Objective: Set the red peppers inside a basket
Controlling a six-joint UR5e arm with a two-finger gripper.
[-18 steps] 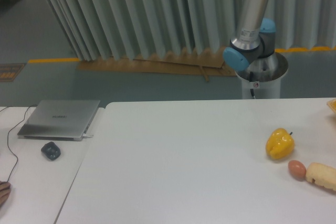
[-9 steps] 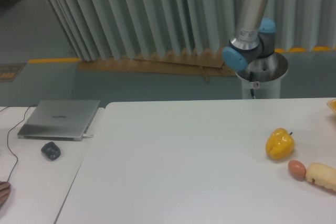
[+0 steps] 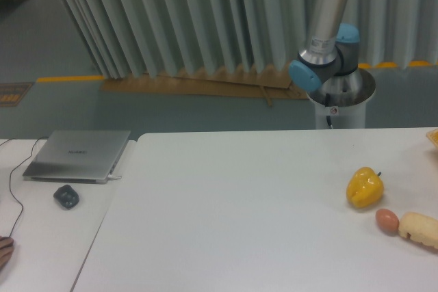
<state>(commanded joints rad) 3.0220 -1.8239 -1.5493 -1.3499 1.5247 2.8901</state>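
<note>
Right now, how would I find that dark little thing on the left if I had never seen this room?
Start at the closed silver laptop on the left-hand table. Just in front of its near edge lies the dark mouse. It is the only small blackish rounded lump there, unlike the flat grey laptop and the thin cable beside it.

A: What do the surfaces look like?
B: The table [image 3: 239, 223] is smooth, matt white. The yellow pepper [image 3: 364, 187] is glossy. The arm [image 3: 330, 15] is brushed metal with blue plastic joints.
A: And the far left?
B: A matt silver metal laptop [image 3: 77, 155].
</note>
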